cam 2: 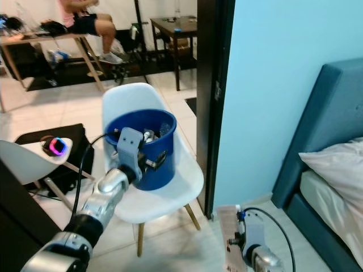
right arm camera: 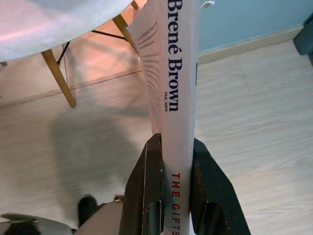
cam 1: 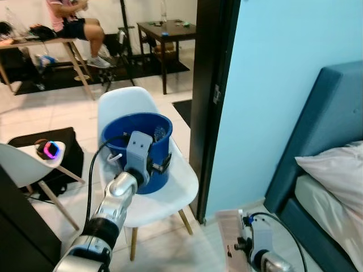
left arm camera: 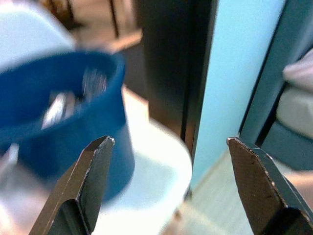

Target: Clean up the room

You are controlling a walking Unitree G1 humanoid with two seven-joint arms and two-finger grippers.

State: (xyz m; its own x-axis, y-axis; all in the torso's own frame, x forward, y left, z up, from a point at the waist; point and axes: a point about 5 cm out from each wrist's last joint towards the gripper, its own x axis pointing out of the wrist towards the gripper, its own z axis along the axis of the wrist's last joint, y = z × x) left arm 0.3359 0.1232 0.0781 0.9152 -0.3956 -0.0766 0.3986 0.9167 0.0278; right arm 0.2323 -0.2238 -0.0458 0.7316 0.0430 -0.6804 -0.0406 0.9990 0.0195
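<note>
A blue bucket (cam 1: 139, 148) is being carried by the seat of a white moulded chair (cam 1: 170, 192) with wooden legs, standing at mid-distance just left of a dark door frame (cam 1: 209, 85). Silvery items are being held inside the bucket; what they are cannot be told.

The left gripper (left arm camera: 166, 147) is being held at the near side of the bucket, close to its rim; its two black fingers (left arm camera: 85, 181) are being kept well apart, with nothing between them. In the left wrist view the bucket wall is lying beside one finger, apart from it.

The right gripper (right arm camera: 175, 161) is being held low at the near right, above the pale wood floor (right arm camera: 254, 147). Its jaws are being pressed against both covers of a white paperback book (right arm camera: 173, 73), spine showing, lettered "Brené Brown" and "THE GIFTS". The book is being held clear of the floor, extending away from the gripper towards a chair leg (right arm camera: 58, 78).

To the right, a teal headboard (cam 1: 317, 130) and a bed with a white pillow (cam 1: 334, 170) are being seen against a light blue wall (cam 1: 272, 85). At the near left, a second white chair (cam 1: 25, 164) is bearing a small device with a glowing pink-and-blue ring (cam 1: 51, 149). At the far left, a seated person (cam 1: 74, 22) is being seen by a wooden table (cam 1: 34, 42); a dark table (cam 1: 164, 31) is standing further right.
</note>
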